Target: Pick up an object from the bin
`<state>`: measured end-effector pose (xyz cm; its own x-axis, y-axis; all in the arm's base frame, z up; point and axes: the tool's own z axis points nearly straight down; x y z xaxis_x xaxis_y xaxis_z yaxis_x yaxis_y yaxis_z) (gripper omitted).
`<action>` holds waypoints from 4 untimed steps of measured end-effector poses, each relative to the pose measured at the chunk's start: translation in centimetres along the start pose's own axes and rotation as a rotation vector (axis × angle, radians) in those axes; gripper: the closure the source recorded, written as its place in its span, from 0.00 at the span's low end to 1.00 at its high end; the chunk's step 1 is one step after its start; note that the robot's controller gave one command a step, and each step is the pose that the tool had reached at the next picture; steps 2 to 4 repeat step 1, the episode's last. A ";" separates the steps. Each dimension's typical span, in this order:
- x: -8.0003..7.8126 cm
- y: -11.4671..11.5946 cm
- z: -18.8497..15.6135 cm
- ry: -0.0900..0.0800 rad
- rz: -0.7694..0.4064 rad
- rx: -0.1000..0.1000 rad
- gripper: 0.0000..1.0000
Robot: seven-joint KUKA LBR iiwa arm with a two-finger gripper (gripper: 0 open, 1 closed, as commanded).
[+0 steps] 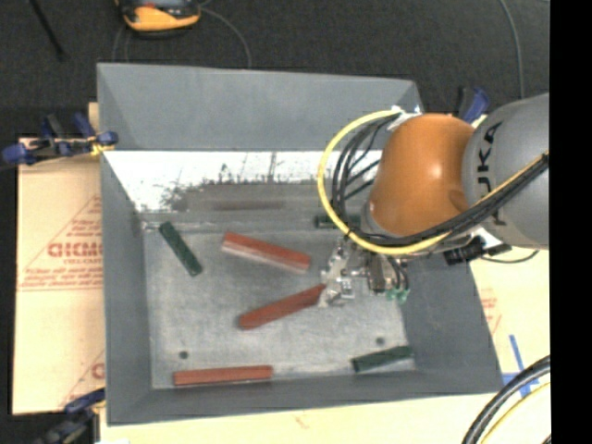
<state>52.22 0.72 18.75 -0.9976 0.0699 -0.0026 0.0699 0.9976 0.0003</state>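
My gripper (339, 282) hangs low over the right half of the bin, under the orange cover. Its tip is at the right end of a red-brown bar (277, 309) that lies slanted in the middle of the bin floor; whether it touches that bar I cannot tell. A second red-brown bar (266, 252) lies just to the left of the gripper and a little farther back, tilted the other way.
A dark green stick (180, 248) lies at the left of the floor. Another dark green stick (382, 359) sits at the front right. A red-brown bar (223, 375) rests along the front wall. The arm and its cables cover the bin's right side.
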 end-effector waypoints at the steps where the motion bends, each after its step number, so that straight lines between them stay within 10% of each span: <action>1: 0.1 1.5 -4.5 0.007 -0.007 0.001 1.00; 4: 0.1 1.5 -4.5 0.007 -0.007 0.001 1.00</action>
